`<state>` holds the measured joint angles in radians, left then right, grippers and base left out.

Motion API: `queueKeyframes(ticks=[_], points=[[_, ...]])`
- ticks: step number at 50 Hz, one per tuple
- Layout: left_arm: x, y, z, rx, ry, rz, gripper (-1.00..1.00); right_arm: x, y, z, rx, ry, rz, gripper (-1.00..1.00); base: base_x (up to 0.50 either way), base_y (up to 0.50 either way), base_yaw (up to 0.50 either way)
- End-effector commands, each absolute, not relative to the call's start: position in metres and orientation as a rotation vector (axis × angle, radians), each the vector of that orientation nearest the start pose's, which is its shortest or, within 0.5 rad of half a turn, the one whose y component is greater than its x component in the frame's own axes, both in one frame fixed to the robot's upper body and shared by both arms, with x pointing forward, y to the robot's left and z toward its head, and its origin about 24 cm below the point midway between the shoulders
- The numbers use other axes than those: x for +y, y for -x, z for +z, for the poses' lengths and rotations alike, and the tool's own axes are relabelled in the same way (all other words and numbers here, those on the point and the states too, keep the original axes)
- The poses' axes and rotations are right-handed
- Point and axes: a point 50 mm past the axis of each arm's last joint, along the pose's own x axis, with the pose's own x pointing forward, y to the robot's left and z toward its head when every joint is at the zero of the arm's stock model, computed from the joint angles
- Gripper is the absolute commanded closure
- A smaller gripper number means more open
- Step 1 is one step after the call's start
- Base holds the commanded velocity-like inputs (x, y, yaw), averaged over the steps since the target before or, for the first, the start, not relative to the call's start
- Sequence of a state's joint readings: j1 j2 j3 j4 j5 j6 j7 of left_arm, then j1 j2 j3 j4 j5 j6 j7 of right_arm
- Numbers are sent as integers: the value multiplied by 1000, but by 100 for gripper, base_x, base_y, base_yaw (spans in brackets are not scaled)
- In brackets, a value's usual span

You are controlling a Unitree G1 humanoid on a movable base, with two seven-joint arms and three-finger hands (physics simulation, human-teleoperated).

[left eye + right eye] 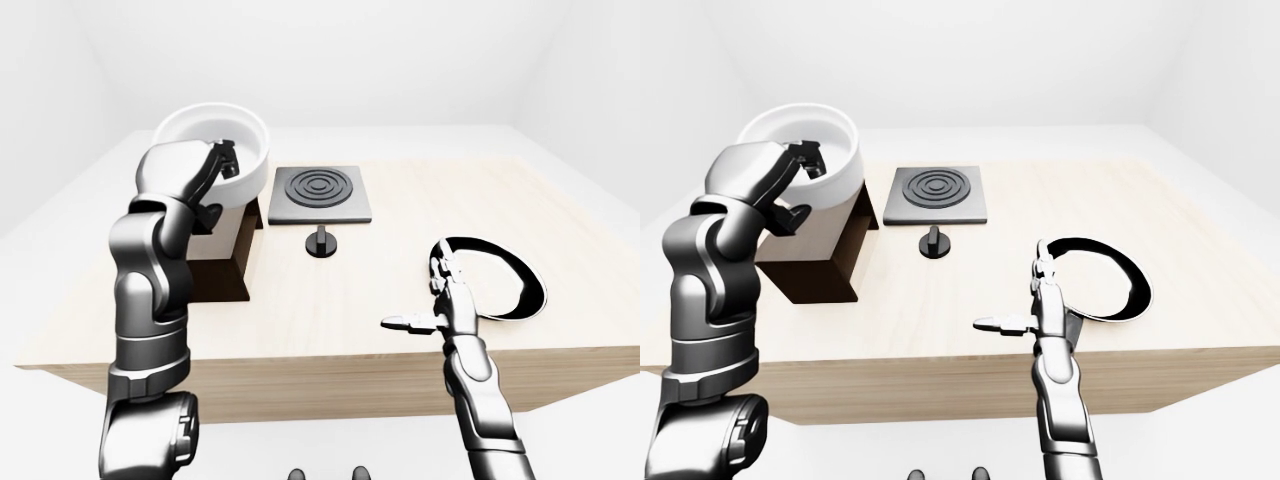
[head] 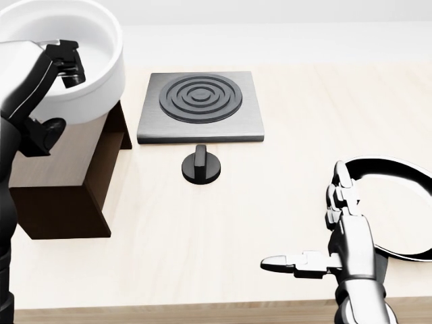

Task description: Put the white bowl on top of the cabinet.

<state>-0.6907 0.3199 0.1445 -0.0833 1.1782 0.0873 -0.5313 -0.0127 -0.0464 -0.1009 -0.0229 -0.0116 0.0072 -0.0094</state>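
Note:
The white bowl (image 2: pixel 91 64) is held in the air above the cabinet (image 2: pixel 61 202), a light box with dark brown sides at the left of the head view. My left hand (image 2: pixel 57 94) is shut on the bowl's near wall, with the fingers (image 2: pixel 66 62) hooked over the rim into the bowl and the thumb (image 2: pixel 46 129) pressed against the outside underneath. My right hand (image 2: pixel 304 216) is open and empty, thumb stretched left, hovering over the wooden table (image 2: pixel 223 229) at the lower right.
A grey burner plate (image 2: pixel 200 104) with dark rings lies in the middle of the table, with a black knob (image 2: pixel 201 165) just below it. A black-rimmed dish (image 2: pixel 395 169) lies right of my right hand. The table's near edge (image 1: pixel 330 375) runs along the bottom.

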Motion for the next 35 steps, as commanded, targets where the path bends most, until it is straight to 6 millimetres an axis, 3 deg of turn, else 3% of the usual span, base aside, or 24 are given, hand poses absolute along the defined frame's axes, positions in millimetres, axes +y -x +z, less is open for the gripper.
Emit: queueKeyframes(ticks=[1, 18, 35], points=[[193, -327, 254, -336, -1353, 206, 100, -181, -255, 50, -30, 61, -106, -100, 0, 0, 0], [210, -352, 234, -351, -1133, 290, 100, -180, -256, 50, -28, 63, -104, -100, 0, 0, 0], [224, -353, 232, -346, -1156, 367, 100, -179, -256, 49, -27, 66, -103, -100, 0, 0, 0]])
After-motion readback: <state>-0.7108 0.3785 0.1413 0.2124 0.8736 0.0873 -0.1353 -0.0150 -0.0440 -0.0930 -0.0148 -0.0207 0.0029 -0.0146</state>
